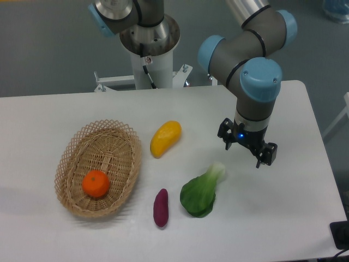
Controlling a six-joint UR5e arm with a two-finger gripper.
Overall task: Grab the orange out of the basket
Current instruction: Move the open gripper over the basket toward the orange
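Robot lab: pedestal-mounted arm [248, 49], white table [283, 218]

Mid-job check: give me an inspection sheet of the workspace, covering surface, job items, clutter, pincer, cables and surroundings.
Surface: white table, no spills seen.
Job's things: orange lies inside the wicker basket at its near end; nothing else in the basket.
Clutter: yellow fruit, purple sweet potato and green vegetable on the table right of the basket.
Grippers: pincer open, empty, far right of the basket.
Cables: one black cable on the robot pedestal.
Surroundings: grey floor; dark object at the table's lower right edge.
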